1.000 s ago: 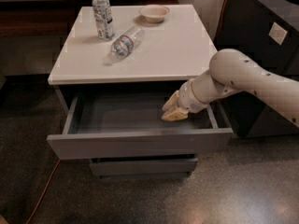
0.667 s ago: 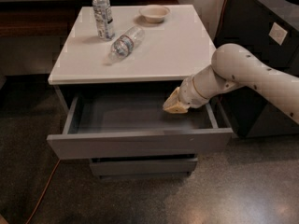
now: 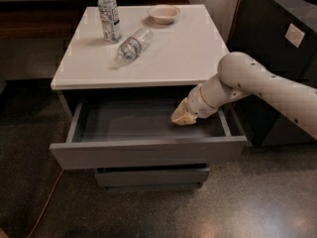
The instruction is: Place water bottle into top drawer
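Barely any change: water bottle still lies on its side on the white tabletop, untouched. Top drawer stays pulled open, nothing visible inside. Gripper only dipped slightly over the drawer's right end; nothing seen in it, it's now shut. Pick likely not started.

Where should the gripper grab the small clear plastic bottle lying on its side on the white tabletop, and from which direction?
Grip the small clear ribbed water bottle across its labelled middle, coming straight down from above: it lies flat, diagonal on the white tabletop, so its round sides are exposed. The tan gripper is over the open grey top drawer.
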